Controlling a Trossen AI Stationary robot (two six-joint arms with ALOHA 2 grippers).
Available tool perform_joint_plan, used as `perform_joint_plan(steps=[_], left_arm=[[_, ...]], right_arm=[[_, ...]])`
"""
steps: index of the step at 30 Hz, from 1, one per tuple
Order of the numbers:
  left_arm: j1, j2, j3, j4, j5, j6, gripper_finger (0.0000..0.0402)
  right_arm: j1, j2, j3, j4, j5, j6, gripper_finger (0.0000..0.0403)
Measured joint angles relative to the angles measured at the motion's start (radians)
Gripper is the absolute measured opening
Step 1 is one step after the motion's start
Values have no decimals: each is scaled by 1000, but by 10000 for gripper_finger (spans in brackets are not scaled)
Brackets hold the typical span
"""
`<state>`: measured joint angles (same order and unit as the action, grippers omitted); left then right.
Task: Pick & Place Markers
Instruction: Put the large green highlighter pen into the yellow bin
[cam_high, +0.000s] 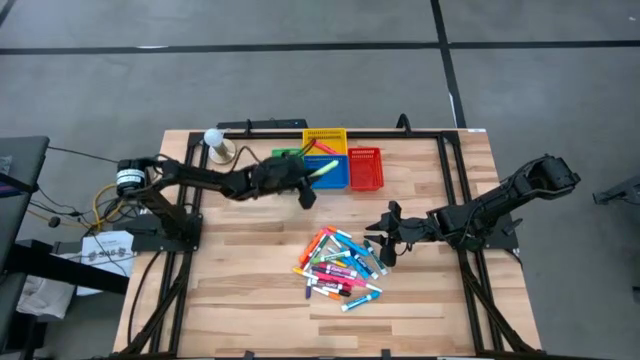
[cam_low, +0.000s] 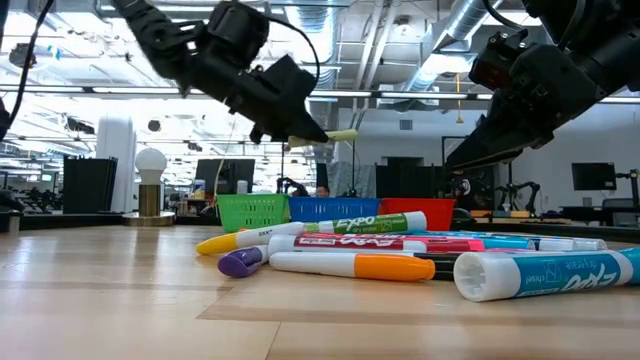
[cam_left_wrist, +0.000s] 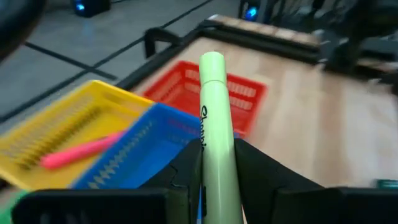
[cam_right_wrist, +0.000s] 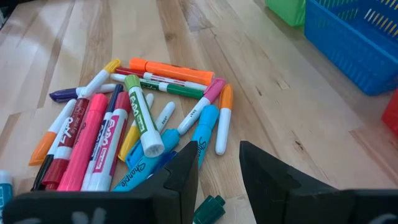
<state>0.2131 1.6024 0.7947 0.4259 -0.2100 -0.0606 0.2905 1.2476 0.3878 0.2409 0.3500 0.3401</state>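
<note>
My left gripper (cam_high: 308, 178) hangs over the row of small baskets at the table's far side, shut on a pale green marker (cam_left_wrist: 214, 124). The marker's free end reaches over the blue basket (cam_left_wrist: 146, 146). A pink marker (cam_left_wrist: 81, 152) lies in the yellow basket (cam_high: 325, 137). The other markers lie in a loose pile (cam_high: 340, 268) on the table's middle. My right gripper (cam_right_wrist: 219, 163) stands open at the pile's right side, with nothing between its fingers. My left gripper pinches the pale green marker's barrel (cam_left_wrist: 219, 177) between its two fingers. The marker lies along the fingers and sticks out well beyond their tips, its rounded end (cam_low: 343, 134) ahead. It is lifted clear, near level, above the baskets.
The green (cam_high: 287, 155), blue and red (cam_high: 365, 168) baskets stand side by side at the far edge, with the yellow one behind the blue. A white bulb on a round base (cam_high: 215, 142) stands at the far left. A dark green marker (cam_right_wrist: 211, 208) lies by my right fingers. Black frame rails (cam_high: 455, 190) border the tabletop.
</note>
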Motion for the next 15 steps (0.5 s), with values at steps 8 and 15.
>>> perform_joint_plan(steps=[8,15], left_arm=[[134,0,153,-178,0,167,80],[242,0,204,-187,118,214,79]], right_arm=[[0,0,0,0,0,-4,107],[0,0,0,0,0,-7,107]])
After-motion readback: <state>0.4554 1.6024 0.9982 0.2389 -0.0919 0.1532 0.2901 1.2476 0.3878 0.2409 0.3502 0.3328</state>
